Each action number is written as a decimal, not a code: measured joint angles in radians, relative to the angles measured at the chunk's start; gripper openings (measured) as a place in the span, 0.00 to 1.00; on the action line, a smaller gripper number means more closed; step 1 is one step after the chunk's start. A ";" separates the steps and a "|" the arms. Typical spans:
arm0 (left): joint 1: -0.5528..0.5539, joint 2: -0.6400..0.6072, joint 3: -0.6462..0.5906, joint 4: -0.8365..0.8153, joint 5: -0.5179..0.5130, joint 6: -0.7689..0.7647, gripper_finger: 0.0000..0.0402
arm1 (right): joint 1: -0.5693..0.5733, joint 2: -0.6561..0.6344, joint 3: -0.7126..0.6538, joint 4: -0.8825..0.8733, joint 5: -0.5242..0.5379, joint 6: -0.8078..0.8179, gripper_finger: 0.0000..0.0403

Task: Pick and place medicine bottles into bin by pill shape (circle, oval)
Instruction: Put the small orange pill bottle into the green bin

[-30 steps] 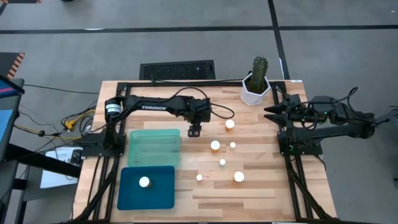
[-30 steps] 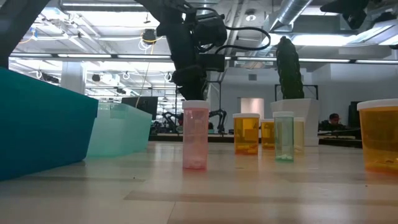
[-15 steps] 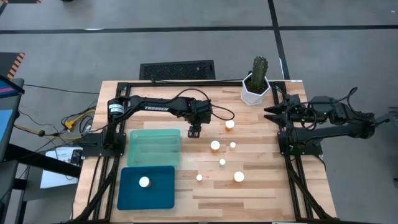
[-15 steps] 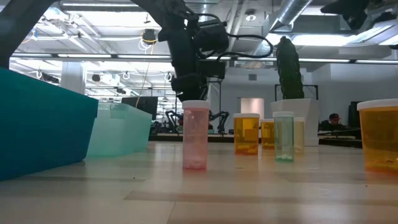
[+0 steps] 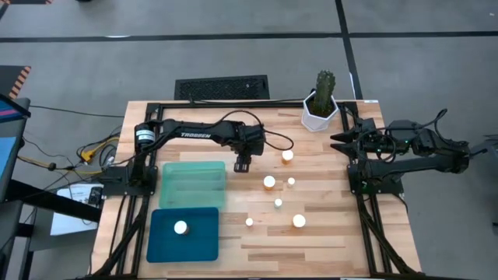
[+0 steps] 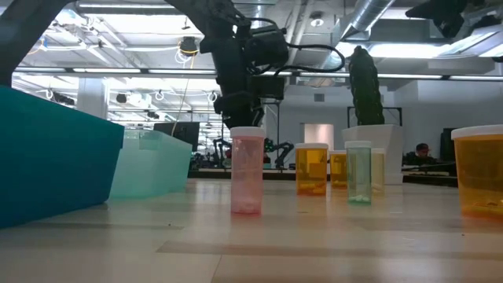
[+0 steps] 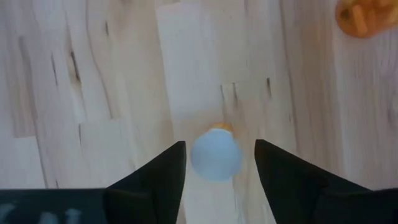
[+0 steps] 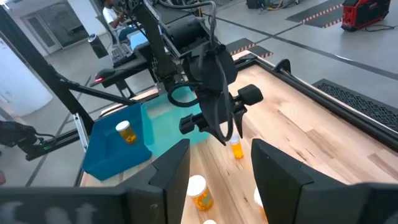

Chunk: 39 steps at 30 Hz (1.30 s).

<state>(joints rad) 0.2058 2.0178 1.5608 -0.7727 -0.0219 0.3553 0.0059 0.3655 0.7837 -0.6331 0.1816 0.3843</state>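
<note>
The left gripper hangs just off the far corner of the pale green bin, on the side toward the bottles, pointed straight down; from its own wrist view the two fingers stand apart with a small white-capped bottle directly between them, a gap on either side, so I'd say nothing is gripped yet and it is lining up to close on that one; its amber body barely peeps out past the cap, which suggests the bottle stands upright beneath the wrist. The other loose medicine bottles stand scattered on the wooden table beyond that bin's open side, apart from one another, presumably so each can be taken singly; one bottle already sits inside the dark teal bin, right next to the pale green bin, which I read as one shape sorted and the pale bin yet unfilled. The right gripper waits far from the pale bin near the cactus pot, fingers parted, empty.
</note>
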 joint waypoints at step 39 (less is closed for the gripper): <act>-0.003 -0.092 0.000 -0.048 -0.011 -0.140 0.27 | 0.000 0.000 0.000 -0.001 0.000 0.000 0.44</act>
<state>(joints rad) 0.2029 1.9261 1.5612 -0.8208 -0.0334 0.2149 0.0055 0.3653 0.7837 -0.6342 0.1818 0.3843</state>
